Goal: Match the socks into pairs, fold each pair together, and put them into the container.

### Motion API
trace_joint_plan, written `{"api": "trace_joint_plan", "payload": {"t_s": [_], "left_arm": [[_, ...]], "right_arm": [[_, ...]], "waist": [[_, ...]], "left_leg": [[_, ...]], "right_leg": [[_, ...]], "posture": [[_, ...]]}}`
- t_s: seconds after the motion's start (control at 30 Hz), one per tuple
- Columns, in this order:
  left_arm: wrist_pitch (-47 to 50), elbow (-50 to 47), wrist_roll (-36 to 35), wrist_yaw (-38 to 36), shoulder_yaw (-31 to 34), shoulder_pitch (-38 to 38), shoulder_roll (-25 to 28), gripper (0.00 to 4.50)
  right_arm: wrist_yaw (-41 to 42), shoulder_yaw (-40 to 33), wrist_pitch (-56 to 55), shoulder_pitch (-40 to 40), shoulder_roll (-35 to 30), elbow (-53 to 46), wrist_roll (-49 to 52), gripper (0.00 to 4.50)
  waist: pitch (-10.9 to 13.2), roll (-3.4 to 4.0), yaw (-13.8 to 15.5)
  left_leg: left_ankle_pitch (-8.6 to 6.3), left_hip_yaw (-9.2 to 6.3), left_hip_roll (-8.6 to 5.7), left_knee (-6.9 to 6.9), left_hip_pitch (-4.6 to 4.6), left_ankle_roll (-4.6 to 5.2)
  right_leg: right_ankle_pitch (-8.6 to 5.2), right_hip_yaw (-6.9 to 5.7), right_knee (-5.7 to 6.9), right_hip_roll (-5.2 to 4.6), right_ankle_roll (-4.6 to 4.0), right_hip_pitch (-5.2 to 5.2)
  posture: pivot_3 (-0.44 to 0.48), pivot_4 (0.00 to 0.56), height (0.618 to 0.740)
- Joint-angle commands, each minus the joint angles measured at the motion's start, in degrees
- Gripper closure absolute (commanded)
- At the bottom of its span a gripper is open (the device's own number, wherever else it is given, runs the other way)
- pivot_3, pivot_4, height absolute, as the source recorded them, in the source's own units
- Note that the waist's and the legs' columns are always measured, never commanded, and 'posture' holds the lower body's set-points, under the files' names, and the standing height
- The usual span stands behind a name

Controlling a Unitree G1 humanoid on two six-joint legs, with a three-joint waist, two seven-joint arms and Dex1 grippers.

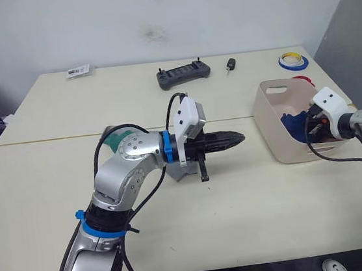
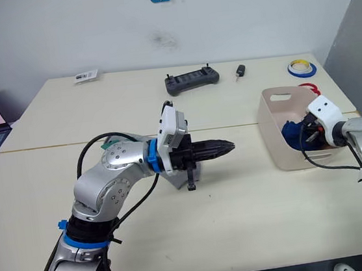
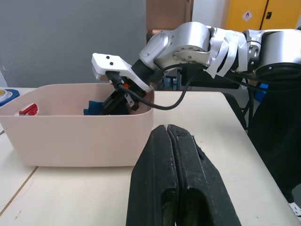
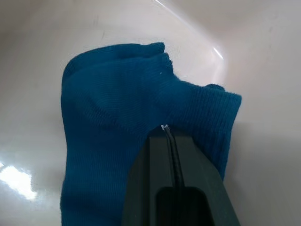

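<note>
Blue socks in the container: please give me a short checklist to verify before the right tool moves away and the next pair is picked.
1. Blue socks lie inside the container: ok.
2. Right tool is over the container floor: ok.
3. Right tool fingers have released the fabric: ok, they are shut on nothing.
4. Left tool is free: ok, shut and holding nothing.
5. Green sock is reachable: cannot tell, the left arm hides most of it.
</note>
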Motion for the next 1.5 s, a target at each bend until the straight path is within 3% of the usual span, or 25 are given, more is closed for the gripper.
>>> {"api": "trace_joint_plan", "payload": {"t_s": [0.03,0.5,0.6,0.8,1.0,1.17,1.27,1.37,1.5], "left_arm": [[-1.3,-1.8,-0.1,-0.5,0.5,0.0,0.2,4.50],[-3.8,-0.7,-0.7,-4.1,3.2,2.8,3.7,4.50],[-5.7,0.5,-0.9,-4.8,6.4,4.9,5.9,4.50],[-9.0,3.5,-0.6,-4.6,13.4,9.9,10.0,4.50],[-12.5,5.9,0.8,-3.1,20.7,16.9,13.6,4.50],[-16.5,8.1,3.4,1.1,26.0,23.2,14.3,4.50],[-19.7,10.4,6.2,2.3,27.2,27.2,14.7,4.50],[-22.8,13.9,7.5,1.0,28.8,30.6,16.1,3.61],[-24.2,17.9,6.8,-1.1,31.3,34.6,18.4,2.35]], "right_arm": [[0.5,-1.9,0.0,-1.2,0.4,-1.6,0.1,4.46],[0.5,-12.1,9.3,4.8,-0.9,-23.7,7.0,4.46],[-0.1,-18.5,7.4,10.3,-0.5,-32.3,9.6,4.46],[-3.7,-28.5,8.6,24.0,8.5,-56.2,19.8,4.46],[-10.9,-22.6,8.9,32.7,16.9,-69.8,22.1,4.46],[-10.6,-13.9,1.3,40.0,18.4,-70.4,17.4,4.46],[-8.1,-12.5,-5.3,42.7,18.6,-68.4,16.1,4.46],[-5.0,-13.2,-8.0,46.3,17.6,-66.2,17.1,4.50],[-0.7,-13.7,-11.9,50.4,16.2,-64.3,18.3,3.59]], "waist": [[0.0,0.00,0.0],[0.0,0.05,0.2],[0.0,0.05,0.2],[0.0,0.06,0.2],[0.0,0.08,0.2],[0.0,0.07,0.2],[0.0,0.08,0.1],[0.0,0.06,0.1],[0.0,0.07,0.1]], "left_leg": [[0.00,0.00,0.00,0.05,-0.01,0.00],[0.00,-0.01,-0.04,0.09,-0.13,0.00],[-0.01,-0.02,-0.02,0.07,-0.14,0.01],[-0.02,-0.05,0.02,0.06,-0.11,0.02],[-0.03,-0.07,0.02,0.03,-0.10,0.04],[-0.11,-0.06,-0.02,0.05,-0.09,0.19],[-0.13,-0.06,-0.01,0.04,-0.05,0.22],[-0.14,-0.06,0.00,0.03,-0.04,0.23],[-0.16,-0.06,0.02,0.02,-0.04,0.27]], "right_leg": [[0.03,0.01,0.00,0.00,0.05,0.00],[0.05,0.00,-0.04,-0.04,0.08,-0.04],[0.05,-0.02,-0.04,-0.04,0.08,-0.06],[0.05,-0.03,-0.02,-0.03,0.08,-0.04],[0.05,-0.03,-0.02,-0.03,0.09,-0.05],[0.05,-0.03,-0.03,-0.07,0.10,-0.03],[0.05,-0.03,-0.01,-0.07,0.10,-0.04],[0.05,-0.04,-0.03,-0.06,0.10,-0.03],[0.05,-0.03,-0.03,-0.12,0.10,-0.03]], "posture": [[0.000,0.150,0.740],[0.000,0.150,0.740],[0.000,0.150,0.740],[0.000,0.150,0.740],[0.000,0.150,0.740],[0.000,0.150,0.740],[0.000,0.150,0.740],[0.000,0.150,0.740],[0.000,0.150,0.740]]}}
